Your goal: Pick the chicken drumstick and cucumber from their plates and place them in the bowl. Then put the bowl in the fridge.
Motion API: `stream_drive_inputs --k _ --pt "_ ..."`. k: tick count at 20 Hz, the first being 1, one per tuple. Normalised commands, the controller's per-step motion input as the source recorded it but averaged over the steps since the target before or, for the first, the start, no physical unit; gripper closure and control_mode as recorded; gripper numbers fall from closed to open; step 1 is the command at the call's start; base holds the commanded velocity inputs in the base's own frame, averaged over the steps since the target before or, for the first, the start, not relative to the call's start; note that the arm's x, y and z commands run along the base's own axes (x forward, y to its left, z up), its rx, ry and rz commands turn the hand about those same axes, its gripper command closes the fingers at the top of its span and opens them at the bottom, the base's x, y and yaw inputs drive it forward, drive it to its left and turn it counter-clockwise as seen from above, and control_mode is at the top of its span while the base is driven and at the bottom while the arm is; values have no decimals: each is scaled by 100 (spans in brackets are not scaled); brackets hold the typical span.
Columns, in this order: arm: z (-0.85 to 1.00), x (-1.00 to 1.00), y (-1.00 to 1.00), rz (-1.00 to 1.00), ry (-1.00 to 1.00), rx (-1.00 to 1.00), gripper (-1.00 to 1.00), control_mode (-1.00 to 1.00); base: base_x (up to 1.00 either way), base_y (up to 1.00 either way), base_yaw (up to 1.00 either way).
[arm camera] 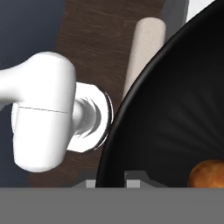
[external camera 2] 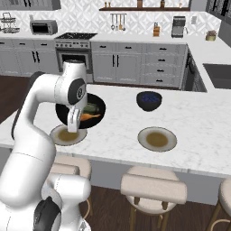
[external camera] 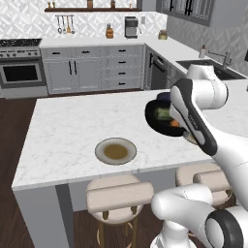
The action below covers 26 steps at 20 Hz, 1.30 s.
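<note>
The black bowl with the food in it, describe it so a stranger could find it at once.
Start at the white marble island, at its left end in the right base view. The black bowl sits behind the robot's wrist, holding the cucumber and chicken drumstick. The smaller bowl nearby is blue-speckled inside.

**Count of things on and around the island**

One black bowl (external camera 2: 92, 109) holds one chicken drumstick (external camera 2: 89, 117) and one cucumber (external camera 2: 91, 108). There are two plates, one (external camera 2: 157, 138) out on the marble and the other plate (external camera 2: 67, 136) partly under the arm. One smaller blue-speckled bowl (external camera 2: 149, 100) stands apart. At least three stools (external camera 2: 153, 188) line the near edge.
</note>
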Motion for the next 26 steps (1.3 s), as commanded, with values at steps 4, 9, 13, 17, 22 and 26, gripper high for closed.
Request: stream_drive_inputs --k 4,9,13,17,22,26 --pt "0 -30 18 -23 0 0 100 -100 0 0 0" --pt "0 -15 -3 -6 0 0 100 -100 0 0 0" --pt "0 -19 -8 0 0 -1 100 -100 0 0 0" --pt "0 -7 0 0 0 -9 100 -100 0 0 0" --pt "7 -6 -2 0 5 -5 100 -100 0 0 0" --pt "16 0 -11 0 2 4 100 -100 0 0 0"
